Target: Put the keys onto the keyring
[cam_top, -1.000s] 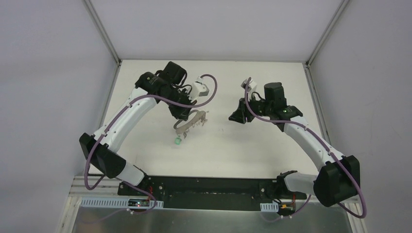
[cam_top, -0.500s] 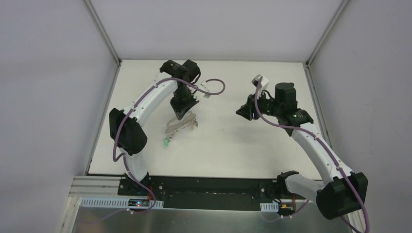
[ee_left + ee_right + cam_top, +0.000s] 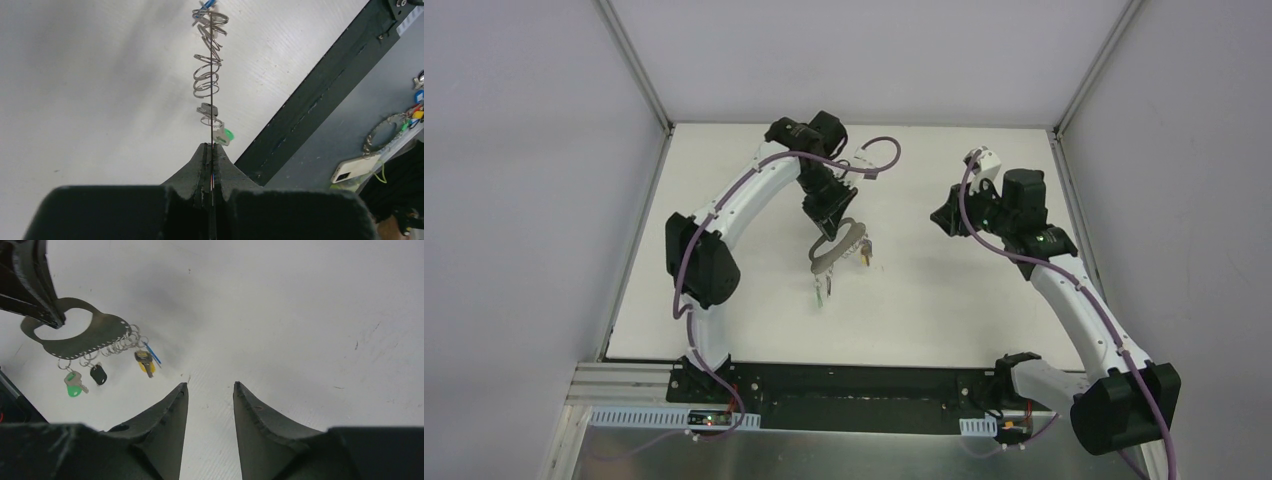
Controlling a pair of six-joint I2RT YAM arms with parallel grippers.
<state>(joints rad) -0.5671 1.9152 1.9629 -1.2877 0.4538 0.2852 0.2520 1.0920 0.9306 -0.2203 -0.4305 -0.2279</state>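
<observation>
Over the table [image 3: 944, 310], the left arm [image 3: 749, 190] hangs the keyring [image 3: 837, 246] in the air. The left jaws are clenched on its upper end, and its long axis slopes toward the near edge. The right arm [image 3: 1074, 290] stands well apart to the right, with the right jaws half spread and empty; the ring lies ahead and to their left. Since a second ago the left arm has swung the ring rightward, while the right arm has moved rightward too. The keys [image 3: 98, 374] dangle along the ring's lower edge.
</observation>
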